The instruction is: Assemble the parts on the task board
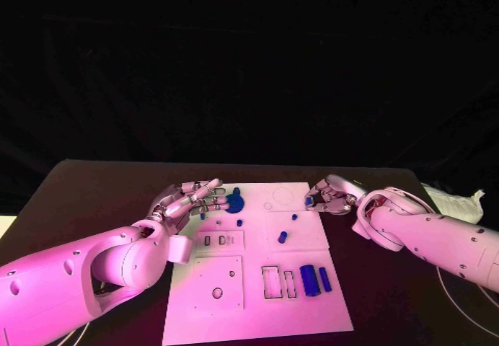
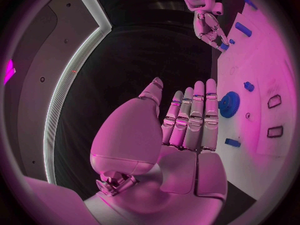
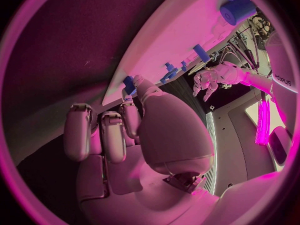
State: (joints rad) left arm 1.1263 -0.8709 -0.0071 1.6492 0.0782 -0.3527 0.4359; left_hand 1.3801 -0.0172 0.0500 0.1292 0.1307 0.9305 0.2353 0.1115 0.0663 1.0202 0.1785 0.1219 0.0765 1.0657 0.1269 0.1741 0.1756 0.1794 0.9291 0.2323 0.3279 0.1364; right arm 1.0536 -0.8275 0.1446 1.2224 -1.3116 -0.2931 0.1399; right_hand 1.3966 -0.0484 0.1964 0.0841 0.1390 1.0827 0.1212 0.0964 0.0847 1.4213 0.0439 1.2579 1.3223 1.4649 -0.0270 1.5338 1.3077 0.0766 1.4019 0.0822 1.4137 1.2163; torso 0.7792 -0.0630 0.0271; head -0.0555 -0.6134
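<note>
Left hand (image 1: 192, 199) hovering at the task board (image 1: 249, 303)'s far left corner, fingers straight and spread a bit, holding nothing. Blue gear (image 1: 234, 202) sitting on the board just beside those fingertips. Short blue peg (image 1: 283, 236) lying loose near the board's middle, big blue cylinder (image 1: 308, 279) and a thinner blue bar (image 1: 325, 280) side by side toward the board's near right edge. Right hand (image 1: 331, 196) at the board's far right edge, pinching a small blue part (image 3: 129, 85) between thumb and finger.
</note>
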